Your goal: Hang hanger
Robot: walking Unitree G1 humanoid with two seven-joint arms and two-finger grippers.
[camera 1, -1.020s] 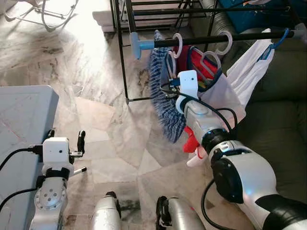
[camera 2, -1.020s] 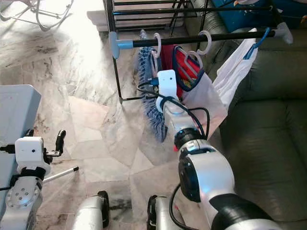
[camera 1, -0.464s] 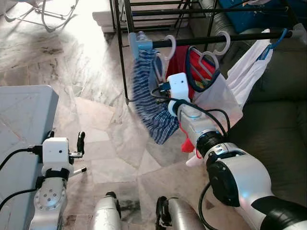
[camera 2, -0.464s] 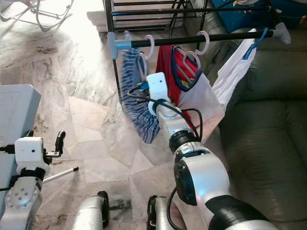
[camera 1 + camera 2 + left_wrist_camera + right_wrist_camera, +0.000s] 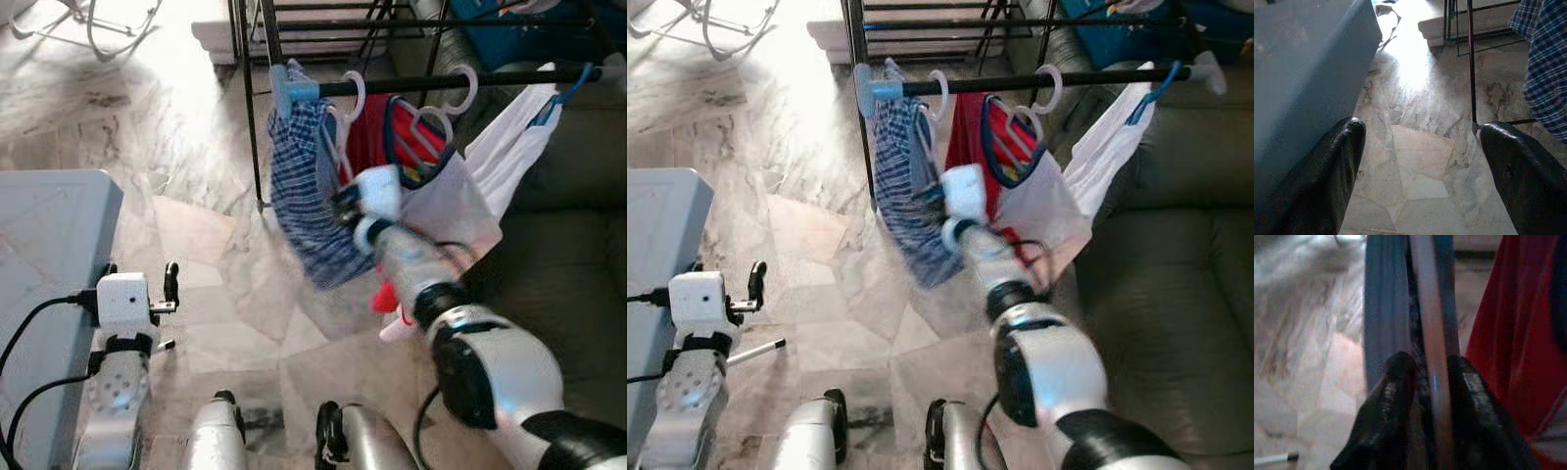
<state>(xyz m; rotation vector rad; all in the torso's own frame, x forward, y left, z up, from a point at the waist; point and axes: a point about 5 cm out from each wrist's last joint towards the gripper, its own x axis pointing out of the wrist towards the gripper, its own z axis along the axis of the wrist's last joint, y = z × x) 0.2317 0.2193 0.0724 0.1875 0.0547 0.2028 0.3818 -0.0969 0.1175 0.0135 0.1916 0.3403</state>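
At the rail's 9 o'clock end, right gripper jaws are parted around the hanger carrying a plaid garment; left gripper jaws wide.

Two silver arms with rounded metallic segments and black joint bands. A white boxy camera housing sits at each wrist, black cables looping from it. The left gripper has two long glossy black fingers; the right gripper has matching black fingers. Silver legs with black joints below
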